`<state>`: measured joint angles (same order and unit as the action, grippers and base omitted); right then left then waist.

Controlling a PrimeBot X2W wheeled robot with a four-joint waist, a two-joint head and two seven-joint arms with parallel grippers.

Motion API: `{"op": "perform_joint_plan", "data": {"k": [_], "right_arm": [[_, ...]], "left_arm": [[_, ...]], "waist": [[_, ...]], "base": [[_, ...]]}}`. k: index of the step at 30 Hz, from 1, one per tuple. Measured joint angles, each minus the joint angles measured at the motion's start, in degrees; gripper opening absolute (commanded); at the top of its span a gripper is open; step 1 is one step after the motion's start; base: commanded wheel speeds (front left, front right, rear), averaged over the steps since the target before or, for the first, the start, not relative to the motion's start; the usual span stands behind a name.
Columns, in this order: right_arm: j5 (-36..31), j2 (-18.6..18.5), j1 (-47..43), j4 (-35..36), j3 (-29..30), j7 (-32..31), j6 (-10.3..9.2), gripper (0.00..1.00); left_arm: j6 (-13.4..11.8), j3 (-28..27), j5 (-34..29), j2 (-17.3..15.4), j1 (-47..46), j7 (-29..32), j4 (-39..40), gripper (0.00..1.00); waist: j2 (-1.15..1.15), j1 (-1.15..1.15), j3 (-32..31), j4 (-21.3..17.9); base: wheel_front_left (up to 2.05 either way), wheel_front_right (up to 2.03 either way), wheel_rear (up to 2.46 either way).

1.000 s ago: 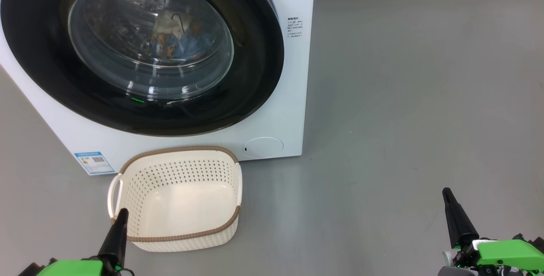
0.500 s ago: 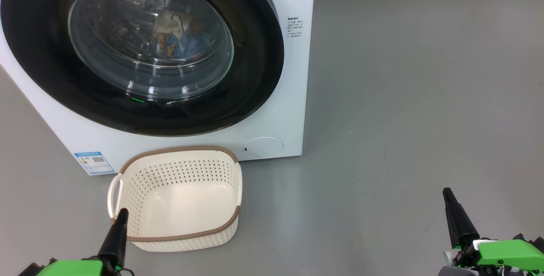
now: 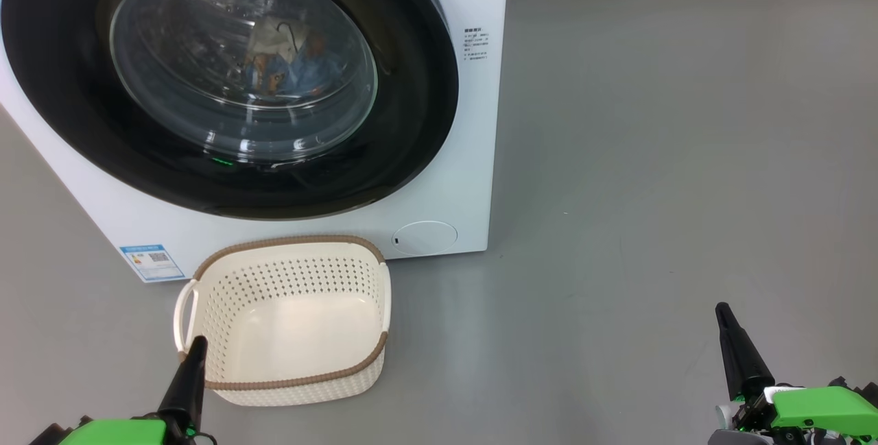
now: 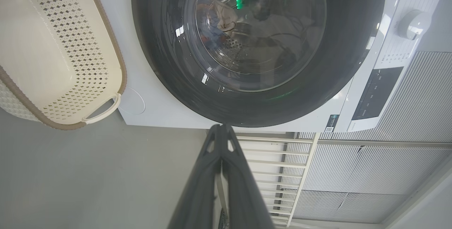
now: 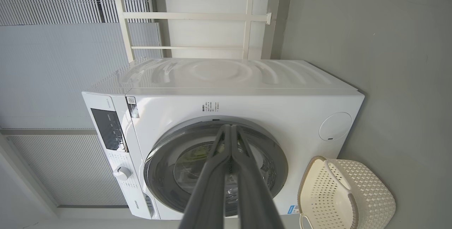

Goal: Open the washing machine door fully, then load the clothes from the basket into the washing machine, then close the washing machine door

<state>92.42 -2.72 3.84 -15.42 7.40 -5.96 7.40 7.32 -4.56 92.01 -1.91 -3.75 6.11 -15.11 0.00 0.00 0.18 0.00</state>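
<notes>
Left fingers [image 3: 195, 357]: low at the lower left of the head view, pointing up and slightly right, the tip lying over the near left corner of the basket [image 3: 295, 382]. Pressed together into one dark taper, holding nothing. Whether the tip touches the rim cannot be told.

Right fingers [image 3: 728, 327]: low at the lower right, over bare grey floor [image 3: 651, 157], well apart from everything. Also closed tight, nothing held. Green wrist housing [image 3: 816, 407] is cut off by the frame edge.

Washing machine door [image 3: 418, 123]: shut flat against the washing machine [image 3: 473, 177]. Its top and left edge are cropped in the head view. Wide glossy black ring, domed clear glass at the centre.

Clothes [image 3: 291, 64]: inside the drum, behind the glass. A crumpled light-blue bundle with orange-brown print and a pale patch. Reflections blur its outline, so the number of pieces cannot be told.

The basket stands on the floor just in front of the machine, below the door. Cream plastic, perforated walls, brown braided-look rim, white loop handle on its left; the smooth inner bottom shows bare.

Machine front: matt white, round filter cap [image 3: 424, 237] at lower right, blue label [image 3: 152, 261] at lower left; its print is too small to read.
</notes>
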Motion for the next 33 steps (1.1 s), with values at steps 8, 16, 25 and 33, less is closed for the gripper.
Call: {"op": "perform_joint_plan", "data": {"k": [8,16,25,33], "right_arm": [[-0.01,0.00,0.00,0.00,0.03,-0.01,0.00,0.00],[-0.01,0.01,0.00,0.00,0.09,-0.01,0.00,0.00],[-0.01,0.01,0.00,0.00,0.13,-0.01,0.00,0.00],[-0.01,0.02,0.00,0.00,0.18,-0.01,0.00,0.00]], "left_arm": [[0.00,0.00,0.00,0.01,0.00,0.00,0.00,0.00],[0.00,-0.01,0.00,0.01,0.00,0.01,0.00,0.00],[0.00,-0.02,0.00,0.01,0.00,0.01,0.00,0.00],[0.00,-0.03,0.00,0.01,0.00,0.01,0.00,0.00]], "waist": [[0.00,0.00,0.00,0.00],[0.00,0.00,0.00,0.00],[0.00,0.00,0.00,0.00],[0.00,0.00,0.00,0.00]], "base": [[0.00,0.00,0.00],[0.00,0.00,0.00],[0.00,0.00,0.00],[0.00,0.00,0.00]]}}
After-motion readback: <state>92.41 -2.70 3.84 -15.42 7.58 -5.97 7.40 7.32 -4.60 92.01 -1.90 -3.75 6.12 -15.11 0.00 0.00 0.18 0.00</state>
